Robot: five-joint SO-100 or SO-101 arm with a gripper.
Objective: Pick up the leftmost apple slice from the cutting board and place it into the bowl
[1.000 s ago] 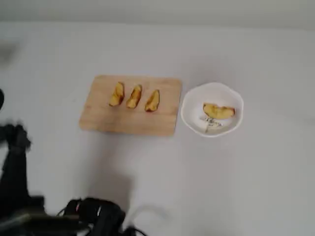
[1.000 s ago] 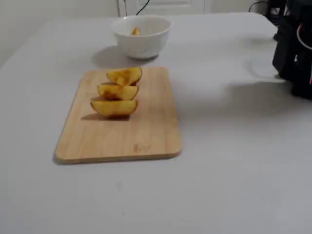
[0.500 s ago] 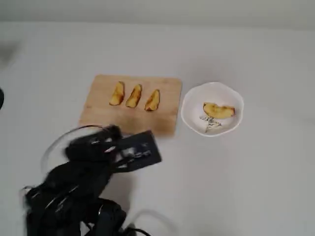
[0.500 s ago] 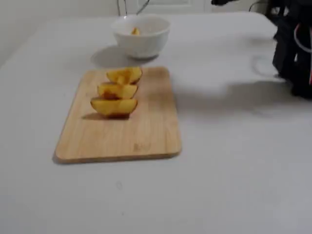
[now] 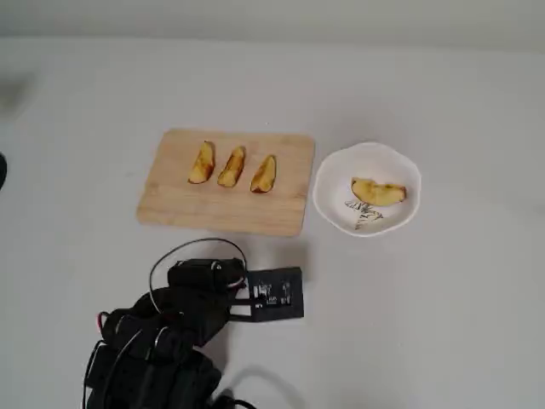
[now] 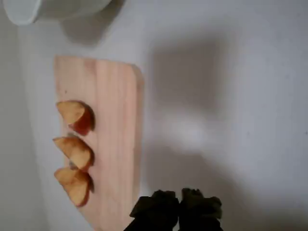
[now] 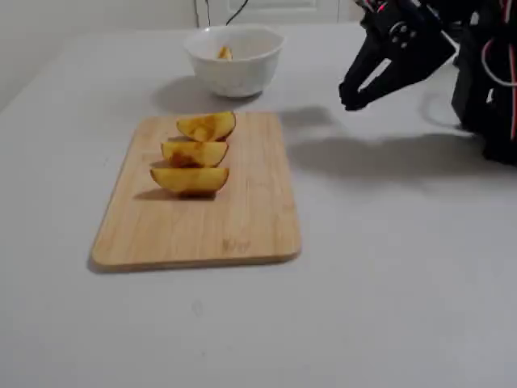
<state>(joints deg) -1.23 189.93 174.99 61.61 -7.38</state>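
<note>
Currently: apple slice (image 5: 378, 192) lying inside bowl (image 5: 328, 200), off cutting board (image 5: 170, 209) | gripper (image 7: 352, 99) raised above table beside board's long edge, tips together, empty | likely light, firm, slippery-fleshed; best pinched across flat sides mid-length.

In the overhead view the arm has unfolded from its blurred, tucked pose at the lower left edge and now reaches toward the near edge of the cutting board (image 5: 226, 181), its black wrist block stopping just short of it. In the fixed view the gripper (image 7: 355, 101), out of sight a second ago, has come in from the right and hangs in the air right of the board, empty.
</note>
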